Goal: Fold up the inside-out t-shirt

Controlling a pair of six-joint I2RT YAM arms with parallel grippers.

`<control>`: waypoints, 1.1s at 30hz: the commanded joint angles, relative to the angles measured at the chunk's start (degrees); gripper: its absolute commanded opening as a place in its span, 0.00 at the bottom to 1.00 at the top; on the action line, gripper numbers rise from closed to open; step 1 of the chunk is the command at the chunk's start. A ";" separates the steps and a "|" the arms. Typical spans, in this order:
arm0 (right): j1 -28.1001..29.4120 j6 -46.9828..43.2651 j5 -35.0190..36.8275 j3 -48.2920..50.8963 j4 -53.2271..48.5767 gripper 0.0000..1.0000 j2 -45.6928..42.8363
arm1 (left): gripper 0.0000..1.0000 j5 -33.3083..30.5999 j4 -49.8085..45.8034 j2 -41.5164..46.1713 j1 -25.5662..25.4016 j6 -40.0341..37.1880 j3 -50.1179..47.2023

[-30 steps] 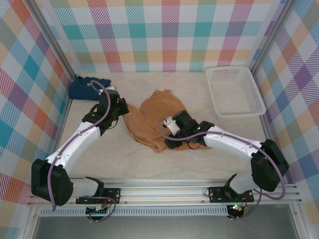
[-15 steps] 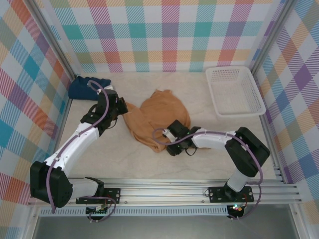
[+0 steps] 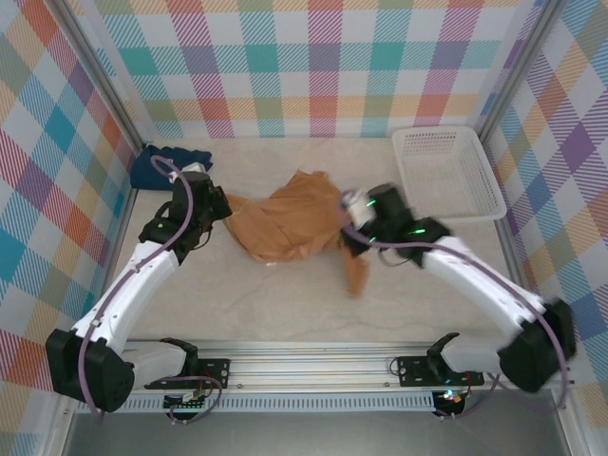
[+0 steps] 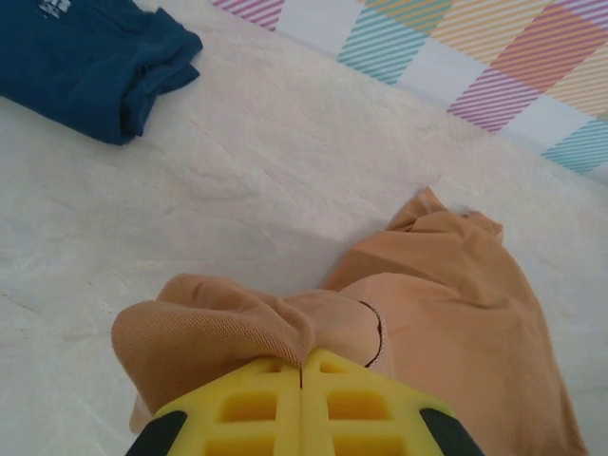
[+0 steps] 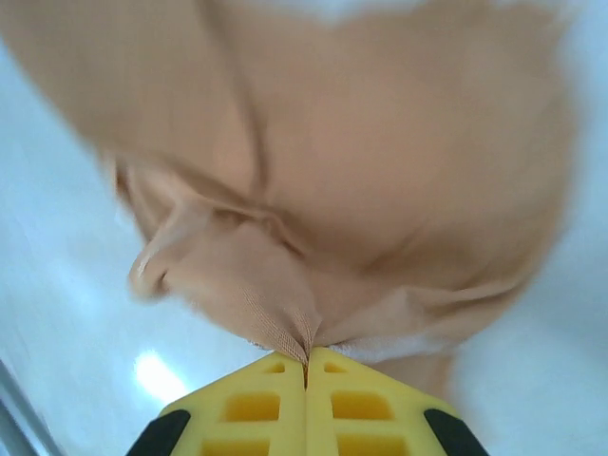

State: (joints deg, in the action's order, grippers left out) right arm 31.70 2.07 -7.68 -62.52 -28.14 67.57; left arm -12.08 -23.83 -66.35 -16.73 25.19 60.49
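My right gripper (image 3: 353, 226) has risen and moved back toward the far wall, pulling the shirt (image 3: 285, 223) along; it and my left gripper (image 3: 220, 207) are both clamped on fabric.

A cream, mottled worktop (image 3: 285, 304) carries three things. The tan inside-out t-shirt (image 3: 290, 223) lies crumpled near the middle. A folded navy shirt (image 3: 152, 166) sits well left of the t-shirt, by the far wall. A white basket (image 3: 406, 180) stands right of the t-shirt, apart from it.

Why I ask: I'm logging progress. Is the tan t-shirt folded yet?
Not folded: the t-shirt is bunched, pulled between the left pincer and right pincer, both shut on it.
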 commanded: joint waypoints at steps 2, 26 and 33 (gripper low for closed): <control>-7.11 1.27 -9.39 -6.97 -4.66 0.00 -6.98 | 0.00 -0.82 -5.65 5.01 0.30 -1.87 3.93; -16.13 4.28 5.60 -9.64 -10.71 0.00 13.04 | 0.59 17.45 -2.57 0.76 -4.89 -6.44 -14.39; -16.10 3.91 5.12 -10.32 -10.23 0.00 14.78 | 0.62 15.73 -1.48 -0.37 -10.03 -6.04 -18.04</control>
State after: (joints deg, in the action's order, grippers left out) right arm 15.77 5.56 -2.13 -72.73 -39.46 82.21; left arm 4.49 -25.41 -65.69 -26.04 19.62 43.22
